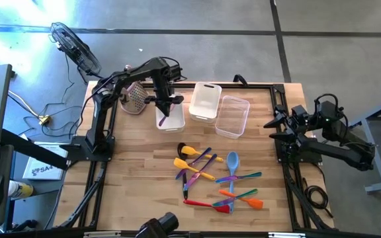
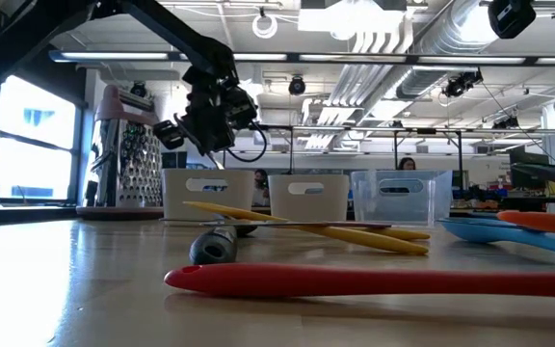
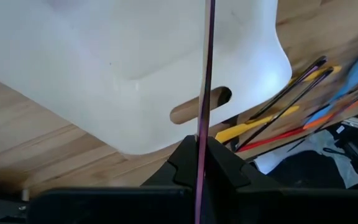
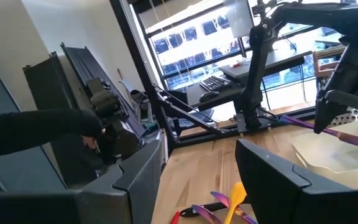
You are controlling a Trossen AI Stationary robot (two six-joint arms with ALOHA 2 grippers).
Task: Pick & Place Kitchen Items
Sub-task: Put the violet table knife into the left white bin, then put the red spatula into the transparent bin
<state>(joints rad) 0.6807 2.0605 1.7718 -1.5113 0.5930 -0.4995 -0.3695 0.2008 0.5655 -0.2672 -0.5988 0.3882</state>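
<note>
- slim purple utensil (image 3: pixel 204 74) is pinched in the left gripper (image 1: pixel 166 103), hanging right over the leftmost white plastic tub (image 1: pixel 171 114)
- rest of the colourful spoons and spatulas (image 1: pixel 217 177) lie scattered on the wooden table (image 1: pixel 137 178), nearer the front
- right gripper (image 1: pixel 274 124) is parked at the table's right edge, fingers spread, nothing in them

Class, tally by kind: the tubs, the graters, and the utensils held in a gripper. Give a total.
Tubs: 3
Grater: 1
Purple utensil, held by left gripper over a tub: 1
Total: 5
Right gripper waits far right, open.
</note>
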